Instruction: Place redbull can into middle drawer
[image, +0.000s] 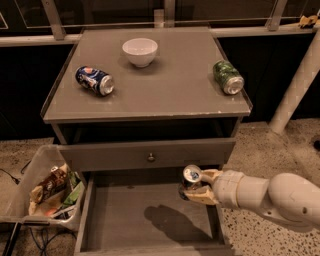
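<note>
The redbull can (190, 179), slim with a silver top, is held in my gripper (199, 185), which is shut on it from the right. My white arm (265, 195) reaches in from the right. The can hangs tilted above the right rear part of the open middle drawer (145, 215), whose bare grey floor shows the arm's shadow. The can is above the floor, not resting on it.
A closed drawer front with a round knob (150, 157) is above the open drawer. On the cabinet top lie a Pepsi can (94, 80), a white bowl (140, 51) and a green can (228, 77). A clear bin of snacks (45, 192) stands at the left.
</note>
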